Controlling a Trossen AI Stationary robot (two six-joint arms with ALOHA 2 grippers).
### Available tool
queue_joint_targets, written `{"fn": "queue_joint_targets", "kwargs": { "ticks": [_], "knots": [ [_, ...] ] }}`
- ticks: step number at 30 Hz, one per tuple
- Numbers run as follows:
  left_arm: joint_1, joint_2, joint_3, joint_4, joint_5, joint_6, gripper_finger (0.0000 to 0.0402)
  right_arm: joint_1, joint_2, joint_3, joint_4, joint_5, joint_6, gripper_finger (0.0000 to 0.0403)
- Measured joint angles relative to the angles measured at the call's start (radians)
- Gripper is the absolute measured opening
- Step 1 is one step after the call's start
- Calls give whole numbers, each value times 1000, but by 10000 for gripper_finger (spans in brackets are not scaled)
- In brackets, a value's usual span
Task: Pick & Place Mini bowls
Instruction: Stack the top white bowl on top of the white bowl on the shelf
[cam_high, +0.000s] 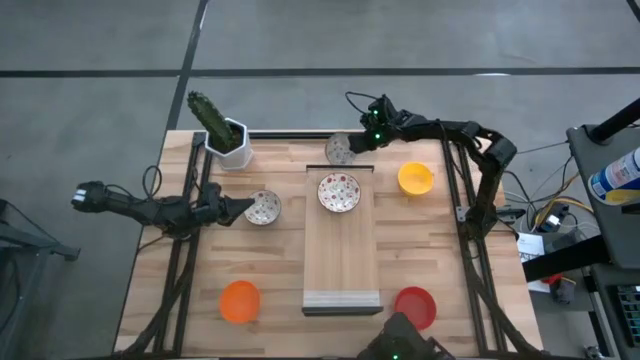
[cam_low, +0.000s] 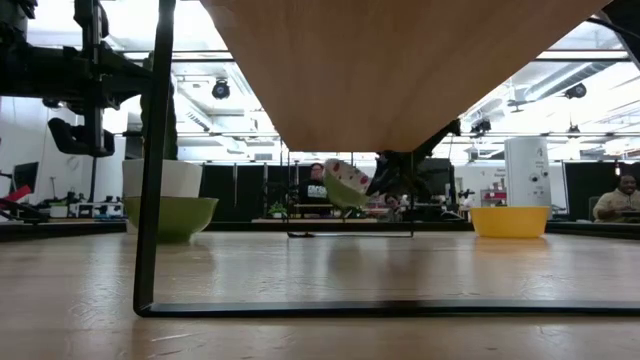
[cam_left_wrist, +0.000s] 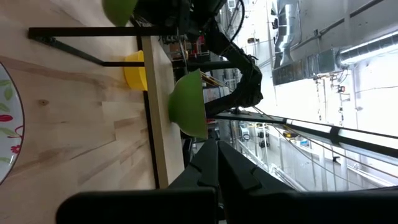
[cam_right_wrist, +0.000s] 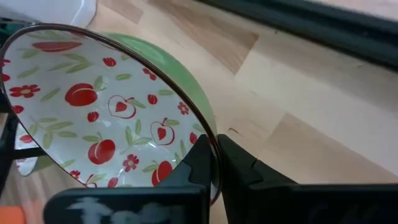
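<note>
Three patterned mini bowls are green outside and white inside with red fruit marks. One (cam_high: 340, 151) is in my right gripper (cam_high: 358, 147) near the table's far edge. One (cam_high: 339, 192) sits on the raised wooden board. One (cam_high: 263, 208) rests on the table just right of my left gripper (cam_high: 243, 208), which is shut and hovers above the table without touching it. The yellow bowl (cam_high: 415, 179), orange bowl (cam_high: 239, 301) and red bowl (cam_high: 415, 305) stand on the table. My right gripper (cam_right_wrist: 216, 146) pinches the patterned bowl's rim (cam_right_wrist: 200, 127), one finger inside the bowl and one on its green outer wall. It comes at it from the table's right side. The bowl (cam_low: 345, 185) is lifted clear of the table and tilted.
A raised wooden board (cam_high: 341, 250) on black metal legs (cam_low: 150, 200) stands over the table's middle. A white square pot with a cactus (cam_high: 228, 138) sits at the far left corner. People show in the room behind the table.
</note>
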Motion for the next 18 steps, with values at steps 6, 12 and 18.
{"fn": "queue_joint_targets", "kwargs": {
  "ticks": [6,12,18],
  "knots": [
    [1,0,0,0,0,20,3,-45,-68,21,-22,36,-11,9],
    [1,0,0,0,0,22,3,-87,-102,114,-197,30,-65,9],
    [1,0,0,0,0,24,3,-95,-119,276,-434,28,-189,9]
  ]
}}
